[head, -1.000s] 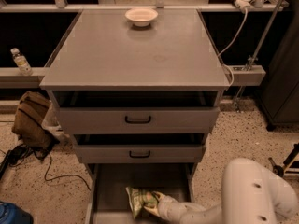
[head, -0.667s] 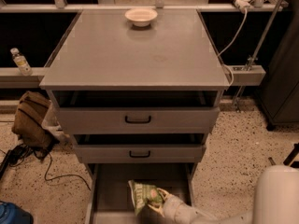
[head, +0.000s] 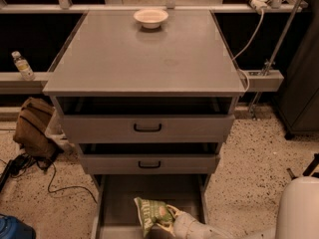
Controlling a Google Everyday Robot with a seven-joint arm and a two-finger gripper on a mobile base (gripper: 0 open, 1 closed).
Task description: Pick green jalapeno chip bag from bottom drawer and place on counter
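Note:
The green jalapeno chip bag [head: 151,212] is held tilted in the open bottom drawer [head: 124,193], near its front. My gripper [head: 168,217] reaches in from the lower right and is shut on the bag's right edge. Its pale wrist [head: 188,226] is raised above the drawer floor. The rest of the arm shows as a white shell [head: 299,208] at the lower right. The counter [head: 144,54] is the flat grey top of the cabinet, well above the gripper.
A pale bowl [head: 150,17] sits at the counter's far edge. The two upper drawers [head: 147,128] are partly pulled out and overhang the back of the bottom drawer. A brown bag [head: 32,126] and cables lie on the floor at left. A water bottle [head: 22,65] stands on a ledge at left.
The white arm shell has slid to the right, toward the picture's edge. The bag has turned more upright in the gripper and has been lifted off the drawer floor.

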